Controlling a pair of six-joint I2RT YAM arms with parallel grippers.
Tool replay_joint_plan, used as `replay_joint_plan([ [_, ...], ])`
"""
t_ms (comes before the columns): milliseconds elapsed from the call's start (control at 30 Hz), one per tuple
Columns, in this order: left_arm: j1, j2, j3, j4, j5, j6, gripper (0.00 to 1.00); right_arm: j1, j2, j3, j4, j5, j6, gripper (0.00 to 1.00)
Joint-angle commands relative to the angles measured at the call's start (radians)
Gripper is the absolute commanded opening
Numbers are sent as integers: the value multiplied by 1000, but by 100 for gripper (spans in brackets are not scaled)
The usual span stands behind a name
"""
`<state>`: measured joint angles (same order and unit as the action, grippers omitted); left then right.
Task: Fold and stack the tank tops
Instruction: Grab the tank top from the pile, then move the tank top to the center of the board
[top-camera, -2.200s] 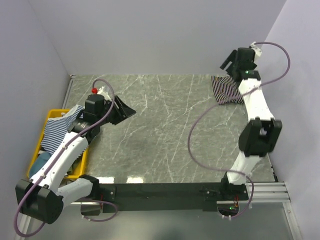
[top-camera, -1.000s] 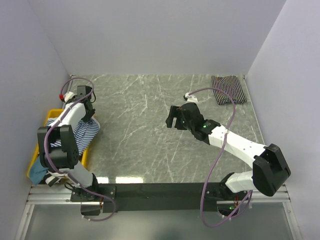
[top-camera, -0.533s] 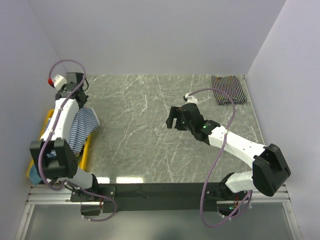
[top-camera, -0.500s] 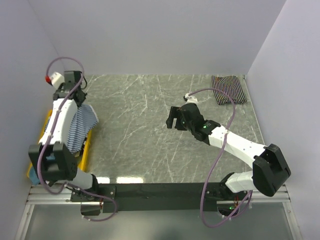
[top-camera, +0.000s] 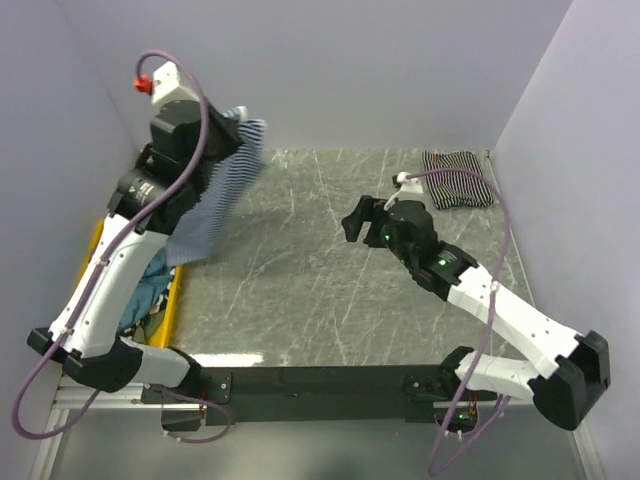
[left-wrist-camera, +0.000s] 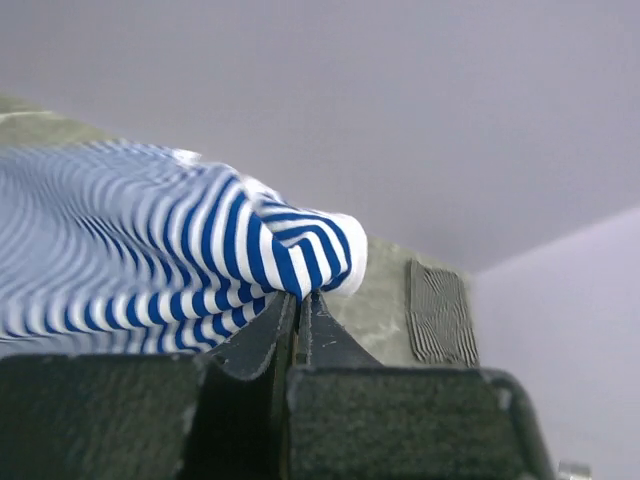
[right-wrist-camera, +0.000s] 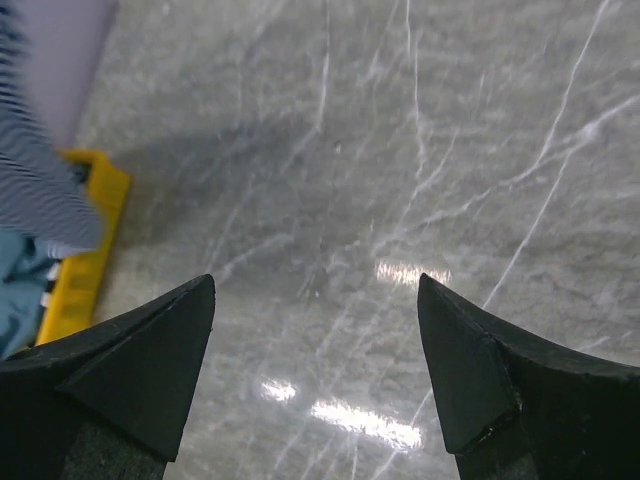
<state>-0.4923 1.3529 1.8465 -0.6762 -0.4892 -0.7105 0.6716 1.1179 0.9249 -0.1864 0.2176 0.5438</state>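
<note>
A blue-and-white striped tank top (top-camera: 208, 195) hangs in the air over the table's left side. My left gripper (top-camera: 236, 120), raised high, is shut on its upper edge. In the left wrist view the fabric (left-wrist-camera: 150, 250) bunches at the closed fingertips of the left gripper (left-wrist-camera: 300, 296). A folded black-and-white striped tank top (top-camera: 458, 178) lies at the far right corner, and the left wrist view shows that folded top (left-wrist-camera: 440, 315) too. My right gripper (top-camera: 355, 222) hovers open over mid-table, nothing between the tips of the right gripper (right-wrist-camera: 315, 285). The hanging top (right-wrist-camera: 40, 190) shows at the left of its view.
A yellow bin (top-camera: 172, 305) stands at the table's left edge with teal clothing (top-camera: 150, 285) in it; the right wrist view also shows the bin (right-wrist-camera: 85, 270). Purple walls close in on the left, back and right. The marble tabletop (top-camera: 320, 290) lies under the right gripper.
My left arm has risen from the bin and swung toward the table, lifting the blue-and-white top into the air. The right arm has shifted toward the front and to the left.
</note>
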Motion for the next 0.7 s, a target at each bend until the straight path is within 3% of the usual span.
replay_joint_plan([
  [0,-132,28,89,10,-94,43,1,-6,-70,60,-15,80,-24,88],
  [167,-247,37,50,72,-74,17,1,-15,-125,61,-24,124,-33,89],
  [333,-247,48,-7,92,-5,-9,1,-21,-119,37,-19,134,-27,90],
  [567,-209,-38,-283,188,89,-73,1,-20,-79,-34,36,105,-2,90],
  [667,-209,-41,-257,207,127,-41,1,-20,-69,-72,96,48,8,89],
])
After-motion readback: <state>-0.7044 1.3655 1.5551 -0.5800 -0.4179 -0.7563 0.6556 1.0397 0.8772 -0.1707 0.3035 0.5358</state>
